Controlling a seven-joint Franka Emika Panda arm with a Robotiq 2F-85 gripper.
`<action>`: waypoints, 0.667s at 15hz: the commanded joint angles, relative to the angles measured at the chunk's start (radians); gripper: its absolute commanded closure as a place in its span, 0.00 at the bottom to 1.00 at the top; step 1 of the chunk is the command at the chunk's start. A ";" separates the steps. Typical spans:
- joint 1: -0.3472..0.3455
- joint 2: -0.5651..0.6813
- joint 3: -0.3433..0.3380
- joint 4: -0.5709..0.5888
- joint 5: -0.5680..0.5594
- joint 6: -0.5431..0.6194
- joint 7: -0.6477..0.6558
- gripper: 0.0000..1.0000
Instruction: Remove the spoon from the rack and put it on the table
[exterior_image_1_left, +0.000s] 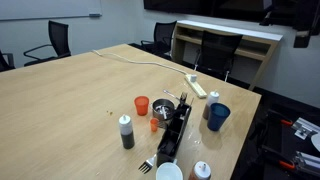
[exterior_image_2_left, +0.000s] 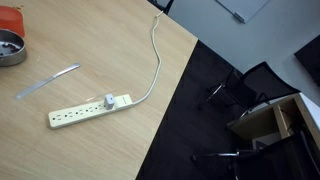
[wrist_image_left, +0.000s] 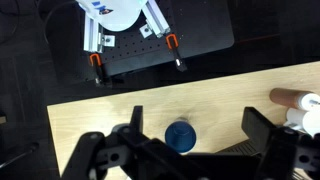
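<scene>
The long black rack (exterior_image_1_left: 176, 128) lies on the light wood table (exterior_image_1_left: 70, 100) near its front edge. A fork-like utensil (exterior_image_1_left: 148, 165) sticks out at the rack's near end. I cannot make out a spoon in the rack. A long silver utensil (exterior_image_2_left: 47, 82) lies flat on the table between a metal bowl (exterior_image_2_left: 10, 48) and a power strip (exterior_image_2_left: 90, 110). My gripper (wrist_image_left: 195, 135) is open and empty, high above the table, with a blue cup (wrist_image_left: 180, 135) far below between its fingers. The blue cup (exterior_image_1_left: 218, 116) stands beside the rack.
Round the rack stand a red cup (exterior_image_1_left: 142, 105), the metal bowl (exterior_image_1_left: 163, 108), a black bottle with a white cap (exterior_image_1_left: 127, 131), a white cup (exterior_image_1_left: 168, 172) and a white-capped brown-red bottle (exterior_image_1_left: 201, 170). The power strip (exterior_image_1_left: 197, 86) lies behind. Chairs and a cabinet (exterior_image_1_left: 225, 40) stand beyond the table.
</scene>
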 joint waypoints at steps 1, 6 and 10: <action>0.009 0.002 -0.008 0.001 -0.003 -0.001 0.004 0.00; 0.009 0.002 -0.008 0.001 -0.003 0.000 0.004 0.00; 0.001 0.016 -0.002 0.001 -0.019 0.007 0.018 0.00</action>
